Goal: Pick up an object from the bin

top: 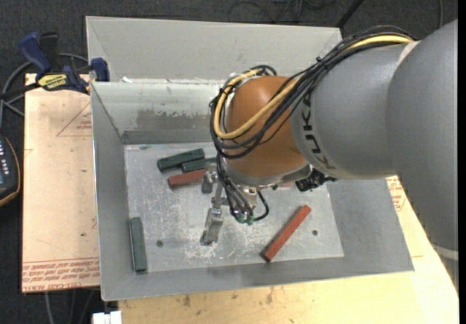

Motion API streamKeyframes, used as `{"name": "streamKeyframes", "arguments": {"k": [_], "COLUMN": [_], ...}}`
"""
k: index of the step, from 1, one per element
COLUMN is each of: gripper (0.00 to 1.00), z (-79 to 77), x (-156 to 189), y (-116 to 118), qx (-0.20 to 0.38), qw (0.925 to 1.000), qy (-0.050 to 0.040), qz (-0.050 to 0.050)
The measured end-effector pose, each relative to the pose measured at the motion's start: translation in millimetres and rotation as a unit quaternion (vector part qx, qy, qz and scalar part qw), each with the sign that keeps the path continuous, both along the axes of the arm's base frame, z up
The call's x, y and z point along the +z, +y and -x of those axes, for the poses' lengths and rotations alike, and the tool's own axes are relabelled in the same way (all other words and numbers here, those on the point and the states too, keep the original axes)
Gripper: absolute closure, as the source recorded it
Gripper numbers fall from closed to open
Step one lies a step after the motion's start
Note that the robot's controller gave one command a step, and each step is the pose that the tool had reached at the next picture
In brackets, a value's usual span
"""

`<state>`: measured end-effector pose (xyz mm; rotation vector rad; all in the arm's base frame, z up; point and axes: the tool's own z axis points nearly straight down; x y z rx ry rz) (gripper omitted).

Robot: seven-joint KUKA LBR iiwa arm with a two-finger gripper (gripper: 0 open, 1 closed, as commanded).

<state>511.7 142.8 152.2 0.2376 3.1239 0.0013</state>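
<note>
My gripper [212, 231] hangs below the orange dome over the middle of the bin floor, one grey finger reaching down to the bare metal. Nothing shows between its fingers. A red-brown bar [285, 232] lies slanted on the floor to its right, a short way off. Behind and to the left, a dark green bar [181, 162] rests against a shorter red-brown bar [184, 179] near the back wall.
A dark green bar [137, 244] lies lengthwise along the bin's left wall at the front. The arm and its orange dome cover the bin's right and back middle.
</note>
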Motion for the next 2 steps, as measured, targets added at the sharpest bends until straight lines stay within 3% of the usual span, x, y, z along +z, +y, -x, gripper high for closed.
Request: {"name": "streamKeyframes", "arguments": {"k": [1, 2], "gripper": [0.0, 0.0], "z": [-86.7, -143.4], "x": [-79.4, -78.5], "y": [-77.3, -21.5], "qx": [-0.01, -0.067], "qw": [0.9999, 0.9977], "qy": [0.0011, 0.0106], "qz": [0.001, 0.001]}}
